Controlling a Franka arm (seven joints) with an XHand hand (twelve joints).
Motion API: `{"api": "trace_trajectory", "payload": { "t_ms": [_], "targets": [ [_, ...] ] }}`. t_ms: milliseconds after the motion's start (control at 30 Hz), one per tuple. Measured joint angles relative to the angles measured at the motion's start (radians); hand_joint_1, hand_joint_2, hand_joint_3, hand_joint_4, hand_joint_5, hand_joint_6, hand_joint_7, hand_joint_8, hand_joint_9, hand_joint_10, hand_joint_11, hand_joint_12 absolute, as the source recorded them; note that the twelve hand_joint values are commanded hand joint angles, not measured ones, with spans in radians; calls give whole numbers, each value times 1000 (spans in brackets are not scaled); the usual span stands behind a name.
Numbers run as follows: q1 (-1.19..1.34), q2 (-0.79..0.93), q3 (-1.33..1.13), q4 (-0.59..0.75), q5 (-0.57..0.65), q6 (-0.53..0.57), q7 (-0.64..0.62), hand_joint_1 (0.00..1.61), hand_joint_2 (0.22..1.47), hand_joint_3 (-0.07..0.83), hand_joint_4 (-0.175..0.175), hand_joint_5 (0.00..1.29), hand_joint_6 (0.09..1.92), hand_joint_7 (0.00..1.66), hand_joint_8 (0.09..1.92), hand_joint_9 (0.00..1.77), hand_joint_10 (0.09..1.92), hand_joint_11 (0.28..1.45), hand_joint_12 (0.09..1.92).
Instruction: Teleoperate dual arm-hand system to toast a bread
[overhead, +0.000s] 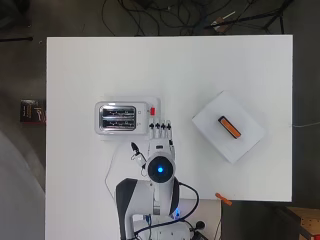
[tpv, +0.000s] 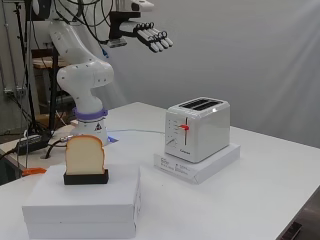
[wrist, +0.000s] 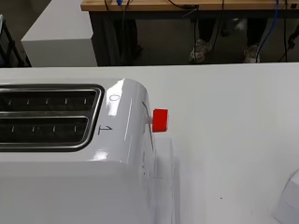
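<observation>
The robot hand hangs high above the surface, fingers stretched out straight and side by side, holding nothing. From the side it sits well clear of everything, up at the end of the white arm that rises from its base at the surface's edge. Looking straight down, the robot hand lines up just beside the toaster's lever end, fingertips pointing away from the arm's base.

Below it stands the white toaster, upright on a flat white box that lifts it off the surface. Its two slots face up and look dark inside, with nothing poking out of them. A red lever knob sticks out from the narrow end of the toaster, near the top of its slit.

Well apart from the toaster is the bread slice, standing upright in a low black holder. The holder rests on top of a white box, set at an angle to the surface's edges when seen from overhead. The slice is pale on its face with a browner crust along the top.

A white cable runs from the toaster back across the surface toward the arm's base. A small orange object lies at the surface's edge, near the base.
</observation>
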Motion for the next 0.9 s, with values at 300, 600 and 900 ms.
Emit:
{"api": "trace_trajectory", "payload": {
  "t_ms": [300, 600, 900],
  "targets": [
    [-12, 93, -60, 65, -7, -60, 32, 5, 1023, -18, -45, 210, 87, 262, 87, 370, 87, 416, 87],
    [-33, 262, -74, 203, -58, -236, 232, 0, 955, -4, 32, 270, 87, 402, 87, 500, 87, 470, 87],
    [-70, 496, -281, 290, -43, -243, -4, 0, 985, 3, 126, 372, 87, 458, 87, 485, 87, 406, 87]
  ]
}}
